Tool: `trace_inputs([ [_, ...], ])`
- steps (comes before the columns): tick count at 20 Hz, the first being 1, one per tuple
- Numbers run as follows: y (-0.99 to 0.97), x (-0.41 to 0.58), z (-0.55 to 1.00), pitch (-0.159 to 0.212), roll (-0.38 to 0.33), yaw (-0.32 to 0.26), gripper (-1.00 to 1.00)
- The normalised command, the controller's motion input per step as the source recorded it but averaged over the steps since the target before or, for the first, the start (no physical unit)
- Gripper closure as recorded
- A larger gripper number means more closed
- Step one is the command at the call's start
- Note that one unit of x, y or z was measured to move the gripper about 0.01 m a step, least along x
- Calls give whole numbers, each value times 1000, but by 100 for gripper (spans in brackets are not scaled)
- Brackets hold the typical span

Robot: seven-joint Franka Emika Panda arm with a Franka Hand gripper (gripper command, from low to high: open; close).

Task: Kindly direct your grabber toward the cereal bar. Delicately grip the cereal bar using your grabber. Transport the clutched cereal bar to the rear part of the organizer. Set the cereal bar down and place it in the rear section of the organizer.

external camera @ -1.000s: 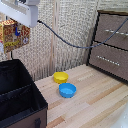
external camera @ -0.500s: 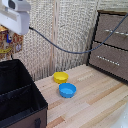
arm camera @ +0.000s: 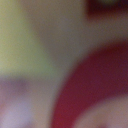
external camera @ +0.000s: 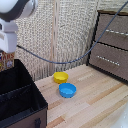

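Observation:
In the exterior view, my grabber, a white block on the white arm, hangs at the far left above the back of the organizer. It is shut on the cereal bar, an orange packet with red-brown print that hangs upright from the fingers, its lower end just above the organizer's rear rim. The organizer is a large black fabric box with an inner divider. The wrist view is a close blur of red-brown and pale yellow, and no object can be made out in it.
A yellow bowl and a blue bowl sit on the wooden table to the exterior view's right of the organizer. A brown drawer cabinet stands at the right. A black cable sags in front of the woven screen.
My grabber has come down and a little toward the exterior view's left with the cereal bar, closer to the organizer's rear section. The bowls have not moved.

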Motion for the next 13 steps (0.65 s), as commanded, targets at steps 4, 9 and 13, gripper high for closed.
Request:
trace_inputs([
  [4, -169, 161, -276, 53, 14, -95, 100],
  [9, 8, 51, -47, 39, 0, -20, -100],
  [13, -80, 171, 6, 66, -7, -115, -100],
])
